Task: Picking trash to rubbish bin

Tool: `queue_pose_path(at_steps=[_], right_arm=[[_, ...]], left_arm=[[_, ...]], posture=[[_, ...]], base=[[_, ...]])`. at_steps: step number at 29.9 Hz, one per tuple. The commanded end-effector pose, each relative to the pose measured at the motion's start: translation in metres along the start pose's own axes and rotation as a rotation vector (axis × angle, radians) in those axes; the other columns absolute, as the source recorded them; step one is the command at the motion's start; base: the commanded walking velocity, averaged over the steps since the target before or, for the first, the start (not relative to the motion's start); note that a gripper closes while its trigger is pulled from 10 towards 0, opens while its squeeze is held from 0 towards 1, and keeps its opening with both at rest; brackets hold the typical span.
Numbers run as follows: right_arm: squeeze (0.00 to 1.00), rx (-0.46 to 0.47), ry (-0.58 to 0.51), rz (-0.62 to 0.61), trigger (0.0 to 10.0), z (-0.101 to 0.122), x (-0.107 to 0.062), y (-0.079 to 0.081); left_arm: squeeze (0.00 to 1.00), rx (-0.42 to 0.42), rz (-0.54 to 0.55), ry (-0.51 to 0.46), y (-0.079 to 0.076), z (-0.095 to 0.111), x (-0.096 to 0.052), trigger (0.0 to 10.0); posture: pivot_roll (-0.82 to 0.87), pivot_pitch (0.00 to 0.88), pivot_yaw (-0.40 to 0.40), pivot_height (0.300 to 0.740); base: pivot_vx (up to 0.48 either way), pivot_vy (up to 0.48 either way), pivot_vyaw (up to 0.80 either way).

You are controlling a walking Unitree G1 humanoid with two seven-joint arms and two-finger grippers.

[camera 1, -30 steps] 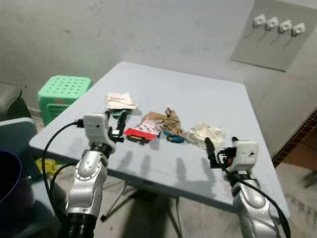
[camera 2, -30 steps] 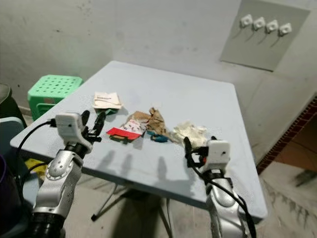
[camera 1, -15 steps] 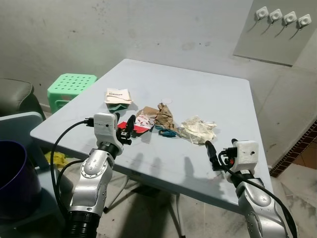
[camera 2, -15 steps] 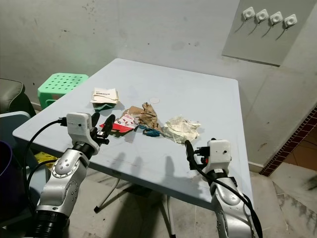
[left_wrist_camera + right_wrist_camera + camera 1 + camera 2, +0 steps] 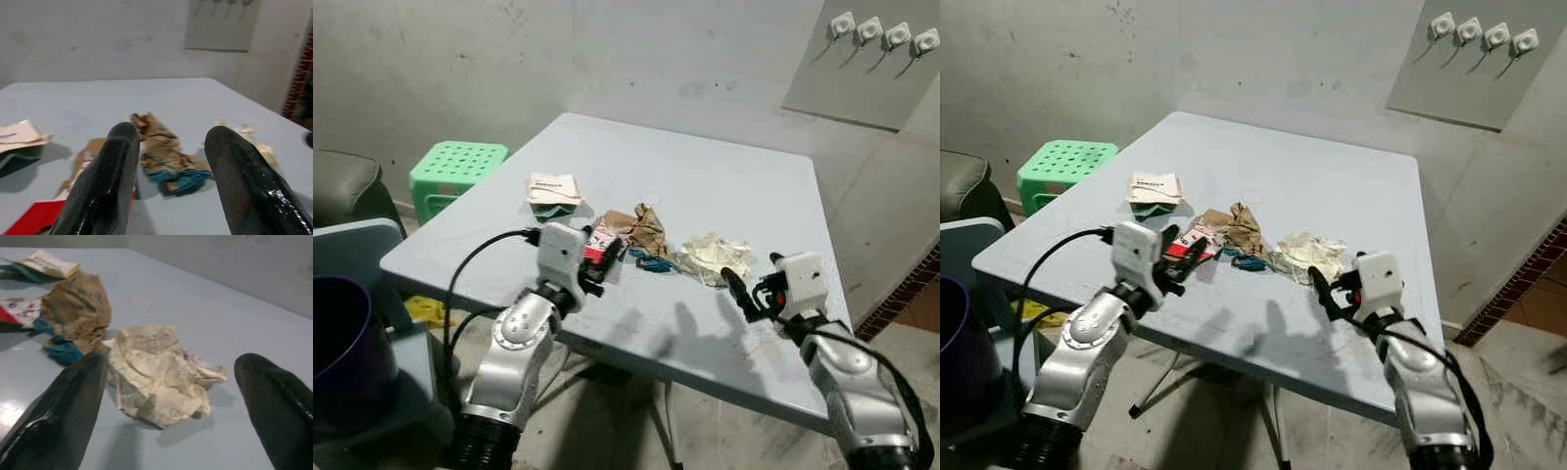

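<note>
Trash sits mid-tabltop: red wrapper [image 5: 600, 242], brown crumpled paper [image 5: 646, 230], white wad [image 5: 713, 256], with bare tabletop [image 5: 724, 186] behind. Left gripper [image 5: 1187, 257] spread by the wrapper; right gripper [image 5: 166, 396] spread, facing the wad. Purple bin [image 5: 340, 338] sits off the tabletop's left edge.

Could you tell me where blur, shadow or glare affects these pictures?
Left wrist view: the two black fingers are fairly sharp, while the crumpled brown paper wrapper beyond is blurred. Right wrist view: the crumpled white paper wad is slightly blurred, and the fingers carry glossy highlights. Eye views: both arms cast dark shadows on the pale blue table.
</note>
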State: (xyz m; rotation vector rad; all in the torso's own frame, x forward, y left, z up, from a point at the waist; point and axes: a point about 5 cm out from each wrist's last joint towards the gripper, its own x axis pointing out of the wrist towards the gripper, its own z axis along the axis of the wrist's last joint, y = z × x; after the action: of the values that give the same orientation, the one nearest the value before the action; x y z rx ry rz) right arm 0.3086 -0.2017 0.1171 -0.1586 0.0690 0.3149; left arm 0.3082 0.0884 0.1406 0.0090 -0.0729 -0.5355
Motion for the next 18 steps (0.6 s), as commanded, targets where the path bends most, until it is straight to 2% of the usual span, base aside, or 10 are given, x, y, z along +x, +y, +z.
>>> queue_pose_path(at_steps=[1, 12, 18], right_arm=[[0.00, -0.026, 0.013, 0.023, 10.0, 0.000, 0.003, -0.005], [0.00, -0.095, 0.063, 0.130, 10.0, 0.009, 0.027, -0.022], [0.00, -0.094, 0.068, 0.157, 10.0, 0.013, 0.036, -0.028]], left_arm=[[0.00, 0.012, -0.018, -0.008, -0.003, 0.004, 0.001, 10.0], [0.00, -0.010, -0.017, -0.031, -0.003, 0.012, -0.001, 10.0], [0.00, -0.020, -0.002, -0.033, -0.003, 0.013, -0.006, 10.0]], posture=[[0.01, 0.000, -0.062, 0.740], [0.03, 0.000, -0.077, 0.740], [0.05, 0.006, -0.089, 0.740]], base=[[0.000, 0.000, 0.00], [0.000, 0.000, 0.00], [0.000, 0.000, 0.00]])
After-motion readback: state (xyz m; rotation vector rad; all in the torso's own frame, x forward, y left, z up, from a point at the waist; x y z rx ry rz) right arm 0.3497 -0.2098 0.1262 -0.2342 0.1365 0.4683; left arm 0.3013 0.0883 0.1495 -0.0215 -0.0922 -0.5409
